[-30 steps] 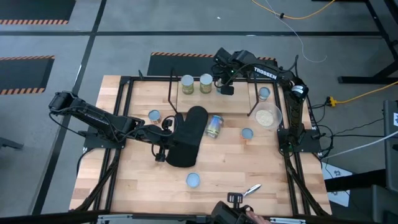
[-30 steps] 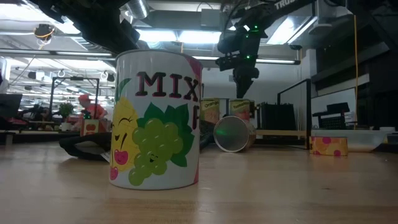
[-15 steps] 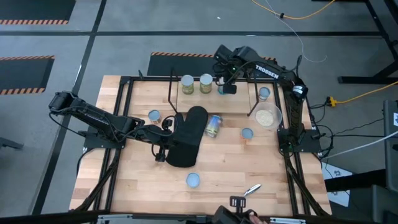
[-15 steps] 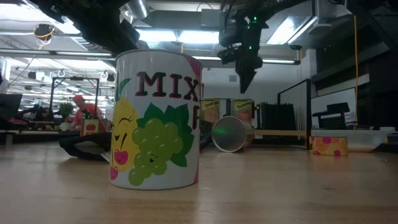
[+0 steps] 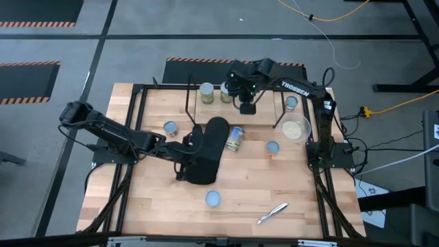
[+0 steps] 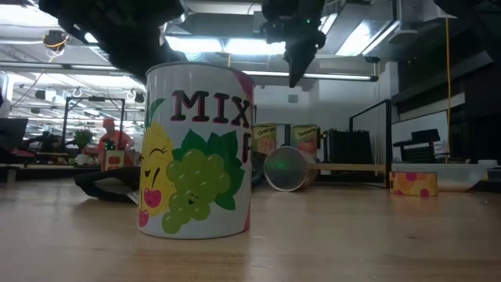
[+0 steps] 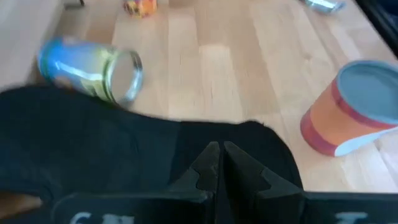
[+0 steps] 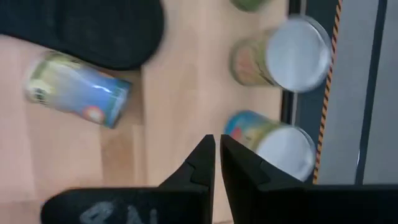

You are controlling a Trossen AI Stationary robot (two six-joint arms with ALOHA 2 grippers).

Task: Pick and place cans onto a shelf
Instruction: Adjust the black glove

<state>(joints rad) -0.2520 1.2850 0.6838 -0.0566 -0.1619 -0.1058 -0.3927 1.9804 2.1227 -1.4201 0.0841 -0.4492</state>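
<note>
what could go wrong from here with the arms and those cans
The right gripper hangs shut above and beside the three upright cans on the shelf; a low sideways swing could knock them over. The left gripper, shut over the black cloth, could drag it into the can lying on its side and set it rolling.

Black cloth (image 5: 206, 152) just ahead of closed left gripper (image 7: 217, 163); beside it, toppled can (image 7: 92, 67) with blue-and-green label, upright can (image 7: 352, 106) orange-red with pale-blue top. Below right gripper (image 8: 217, 163), silver-topped cans (image 8: 297, 46), green-yellow labels.
</note>
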